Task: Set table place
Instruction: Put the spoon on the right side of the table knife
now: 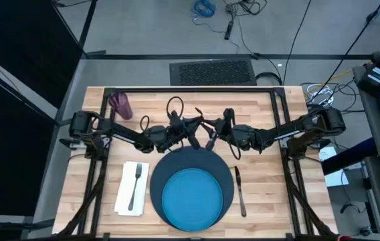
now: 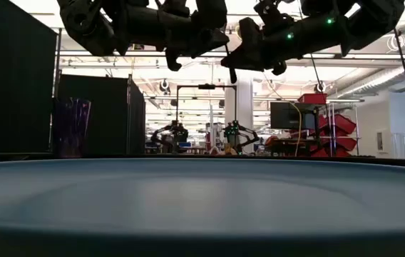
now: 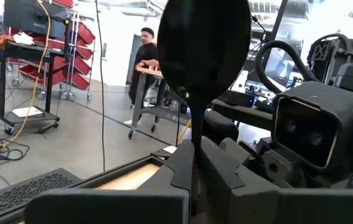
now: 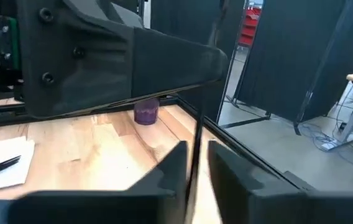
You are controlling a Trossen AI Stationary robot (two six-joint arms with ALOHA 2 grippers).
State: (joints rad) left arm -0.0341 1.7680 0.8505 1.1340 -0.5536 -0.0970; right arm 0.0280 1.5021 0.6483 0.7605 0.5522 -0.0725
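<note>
The spoon, with its dark bowl (image 3: 204, 43), hangs in the air between my two grippers, above the far edge of the dark blue mat (image 1: 174, 161). My left gripper (image 1: 191, 136) and my right gripper (image 1: 213, 138) face each other, both shut on the spoon. On the mat sits the bright blue plate (image 1: 191, 197). Left of the mat, the fork (image 1: 135, 184) lies on the white napkin (image 1: 124, 194). Right of the mat lies the knife (image 1: 239, 191). The purple cup (image 1: 120, 105) stands at the table's far left. My left gripper pinches the spoon's handle (image 3: 195, 134) between its two fingers, just behind the bowl, which stands out beyond the fingertips. The spoon is lifted clear of the table. My right gripper has the thin handle (image 4: 196, 140) between its two fingers (image 4: 175, 163). The handle runs on past the fingertips toward the left gripper.
The black frame (image 1: 190, 89) runs along the table's far edge. Bare wood (image 1: 263, 194) lies right of the knife and around the cup. A person (image 3: 144, 62) stands at a bench in the room beyond the table.
</note>
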